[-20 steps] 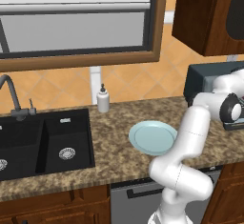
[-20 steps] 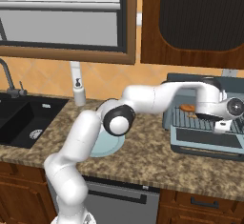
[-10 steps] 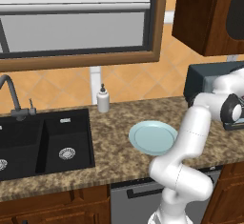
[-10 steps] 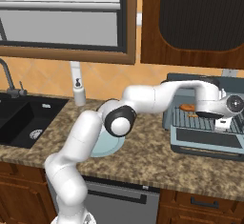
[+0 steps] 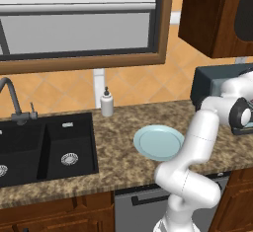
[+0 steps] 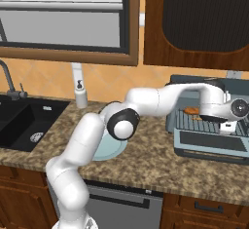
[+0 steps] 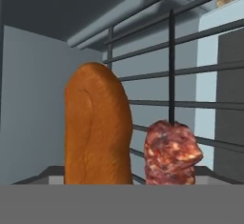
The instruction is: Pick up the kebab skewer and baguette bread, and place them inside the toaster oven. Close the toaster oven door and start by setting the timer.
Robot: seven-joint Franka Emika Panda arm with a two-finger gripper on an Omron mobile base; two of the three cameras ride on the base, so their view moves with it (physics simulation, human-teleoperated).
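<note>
The arm stretches right, its gripper (image 6: 224, 125) reaching into the open toaster oven (image 6: 214, 143). Baguette bread (image 7: 97, 127) and kebab skewer (image 7: 171, 152) lie side by side on the wire rack (image 7: 190, 70); the gripper's grasp cannot be told.

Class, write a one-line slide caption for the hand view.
Baguette and kebab skewer side by side on the wire rack inside the toaster oven.

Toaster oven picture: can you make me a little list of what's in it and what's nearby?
toaster oven: on the counter, under the cabinet
door: open, folded down flat
bread: inside, on the wire rack
kebab skewer: inside, beside the bread
robot arm: reaching into the oven
gripper: cannot tell if open or shut
plate: pale blue, on the counter
soap bottle: by the sink
</note>
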